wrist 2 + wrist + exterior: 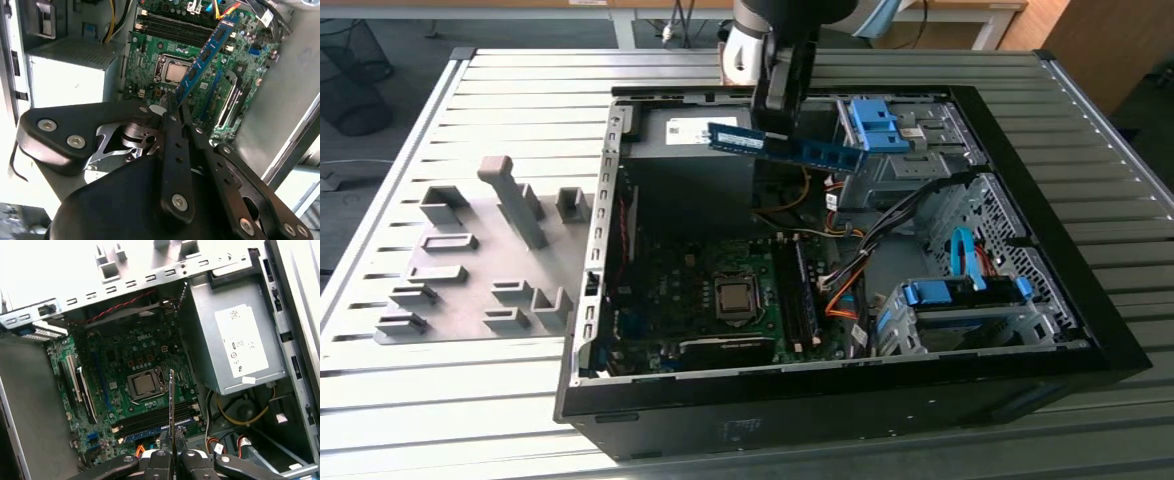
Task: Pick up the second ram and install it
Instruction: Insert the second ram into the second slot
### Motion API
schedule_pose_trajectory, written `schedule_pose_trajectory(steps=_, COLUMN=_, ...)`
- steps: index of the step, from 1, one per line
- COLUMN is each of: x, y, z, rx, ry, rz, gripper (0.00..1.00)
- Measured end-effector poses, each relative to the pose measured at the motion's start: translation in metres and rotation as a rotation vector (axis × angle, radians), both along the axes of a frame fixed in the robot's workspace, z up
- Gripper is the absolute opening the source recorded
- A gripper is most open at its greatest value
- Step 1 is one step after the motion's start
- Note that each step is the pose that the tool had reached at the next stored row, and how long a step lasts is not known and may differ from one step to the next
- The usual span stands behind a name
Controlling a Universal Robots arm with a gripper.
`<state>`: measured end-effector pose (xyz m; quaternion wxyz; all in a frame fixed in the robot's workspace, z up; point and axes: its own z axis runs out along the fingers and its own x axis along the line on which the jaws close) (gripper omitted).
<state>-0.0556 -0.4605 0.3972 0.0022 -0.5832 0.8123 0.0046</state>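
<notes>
Second ram (825,152) hangs pinched at mid-length in our end effector (774,128), above the open computer case (854,410) on the table (520,90). We judge this the carry step; seating calls for aligning it over the memory slots (795,290).

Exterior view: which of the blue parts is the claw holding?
The thin blue ram stick, held by the claw above the case; the chunky blue latches sit on the drive bays.
</notes>
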Motion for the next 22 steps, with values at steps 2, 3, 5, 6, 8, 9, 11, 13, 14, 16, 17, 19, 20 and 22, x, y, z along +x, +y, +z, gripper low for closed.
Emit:
schedule_pose_trajectory(steps=2, x=0.0, y=0.0, z=-0.0002, rx=-0.001, ry=0.0, rz=-0.03, gripper=0.14)
schedule_pose_trajectory(steps=3, x=0.0, y=0.0, z=-0.0003, rx=-0.0015, ry=0.0, rz=-0.046, gripper=0.14)
schedule_pose_trajectory(steps=5, x=0.0, y=0.0, z=-0.0006, rx=-0.0025, ry=0.0, rz=-0.075, gripper=0.14)
schedule_pose_trajectory(steps=6, x=0.0, y=0.0, z=-0.0007, rx=-0.003, ry=0.0, rz=-0.09, gripper=0.14)
schedule_pose_trajectory(steps=8, x=0.0, y=0.0, z=-0.0009, rx=-0.0041, ry=0.0, rz=-0.12, gripper=0.14)
schedule_pose_trajectory(steps=9, x=0.0, y=0.0, z=-0.001, rx=-0.0048, ry=0.0, rz=-0.136, gripper=0.14)
schedule_pose_trajectory(steps=11, x=0.0, y=0.0, z=-0.0013, rx=-0.006, ry=0.0, rz=-0.168, gripper=0.14)
schedule_pose_trajectory(steps=13, x=0.0, y=0.0, z=-0.0016, rx=-0.0072, ry=0.0, rz=-0.2, gripper=0.14)
schedule_pose_trajectory(steps=14, x=0.0, y=0.0, z=-0.0017, rx=-0.0076, ry=0.0, rz=-0.216, gripper=0.14)
schedule_pose_trajectory(steps=16, x=0.0, y=0.0, z=-0.002, rx=-0.0086, ry=0.0, rz=-0.248, gripper=0.14)
schedule_pose_trajectory(steps=17, x=0.0, y=0.0, z=-0.0021, rx=-0.0092, ry=0.0, rz=-0.265, gripper=0.14)
schedule_pose_trajectory(steps=19, x=0.0, y=0.0, z=-0.0025, rx=-0.0101, ry=0.0001, rz=-0.3, gripper=0.14)
schedule_pose_trajectory(steps=20, x=0.0, y=0.0, z=-0.0027, rx=-0.0105, ry=0.0001, rz=-0.318, gripper=0.14)
schedule_pose_trajectory(steps=22, x=0.0, y=0.0, z=-0.003, rx=-0.0112, ry=0.0002, rz=-0.352, gripper=0.14)
